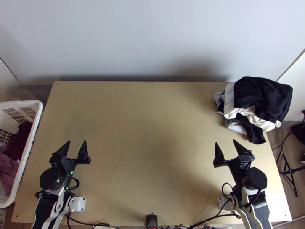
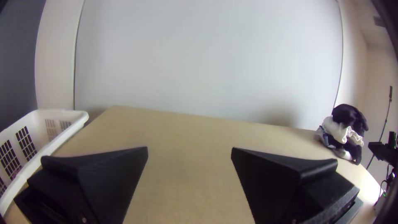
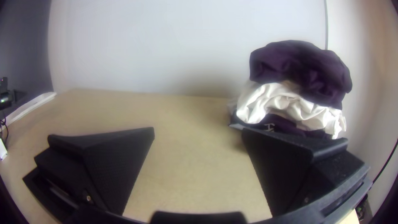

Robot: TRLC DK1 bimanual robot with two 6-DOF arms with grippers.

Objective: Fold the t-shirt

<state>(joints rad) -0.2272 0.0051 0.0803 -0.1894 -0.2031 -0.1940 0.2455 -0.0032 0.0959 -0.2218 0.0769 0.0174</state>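
Note:
In the top view a bunched pile of garments lies at the table's far right corner, a black cloth [image 1: 263, 97] on top, a white cloth [image 1: 230, 101] under it. Which of them is a t-shirt I cannot tell. My left gripper [image 1: 77, 146] stands open over the table's near left part, far from the pile. My right gripper [image 1: 225, 147] stands open on the near side of the pile, apart from it. In the left wrist view the left gripper [image 2: 189, 151] has nothing between its fingers; in the right wrist view the right gripper [image 3: 198, 132] holds nothing either.
A white laundry basket [image 1: 36, 126] with dark red and mauve cloth [image 1: 19, 141] inside stands at the table's left edge. The bare wooden table [image 1: 148, 133] stretches between the arms. A wall rises behind its far edge, and cables [image 1: 213, 217] run along the near edge.

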